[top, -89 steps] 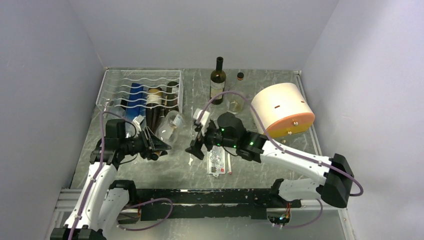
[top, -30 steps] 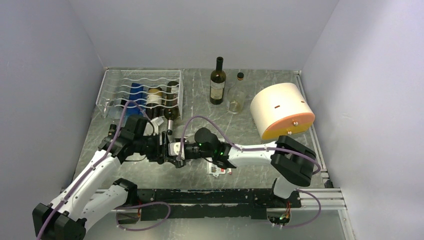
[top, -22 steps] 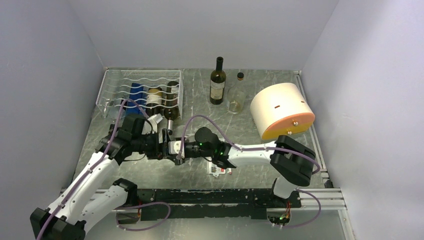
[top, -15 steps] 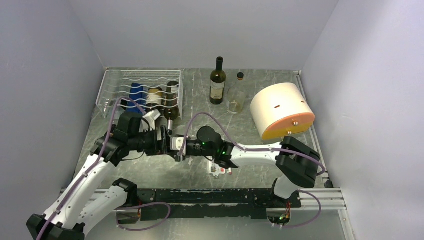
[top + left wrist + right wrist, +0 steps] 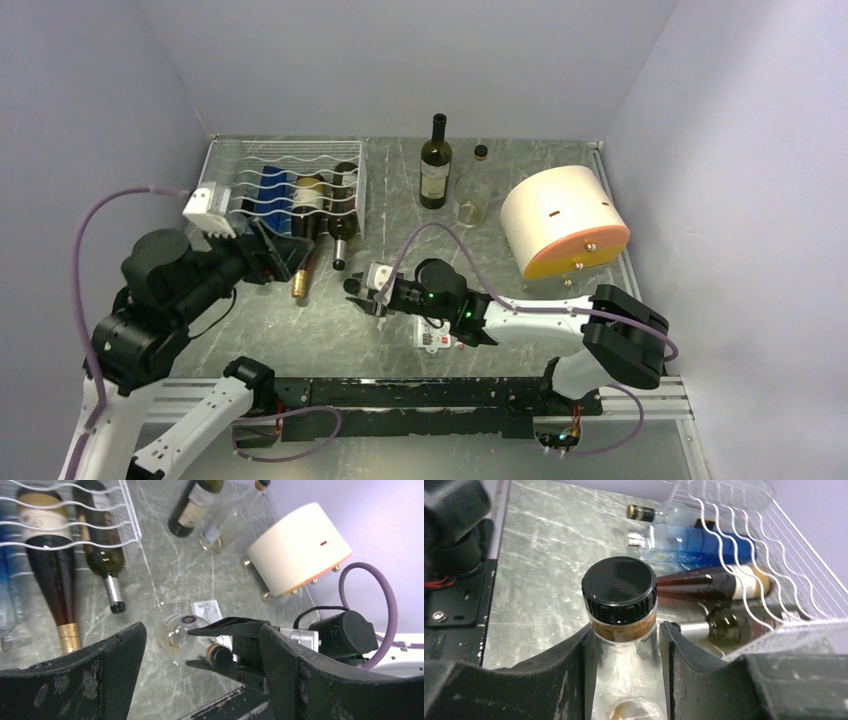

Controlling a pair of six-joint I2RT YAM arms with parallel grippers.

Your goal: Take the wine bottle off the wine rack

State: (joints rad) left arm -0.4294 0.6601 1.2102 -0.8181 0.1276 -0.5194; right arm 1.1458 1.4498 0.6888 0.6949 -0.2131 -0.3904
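Now my right claw (image 5: 624,645) clamps the neck of the clear bottle (image 5: 620,587), off the wine rack (image 5: 205,178), to its near right; left claw (image 5: 200,660) apart, empty. To do, I judge: set down, release.

The wine rack (image 5: 228,170) holds several bottles (image 5: 310,192) lying flat. One dark wine bottle (image 5: 435,162) stands upright, well apart.

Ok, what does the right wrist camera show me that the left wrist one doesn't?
Right wrist only: the blue glass bottle, its silver cap and neck. Left wrist only: the cream cylinder with an orange rim, the upright dark wine bottle, the white card, and the open left tool. Both: the white wire rack, the brown bottle with a cream label, the green bottle beside it, and the clear glass bottle with a black screw cap clamped in the right tool.
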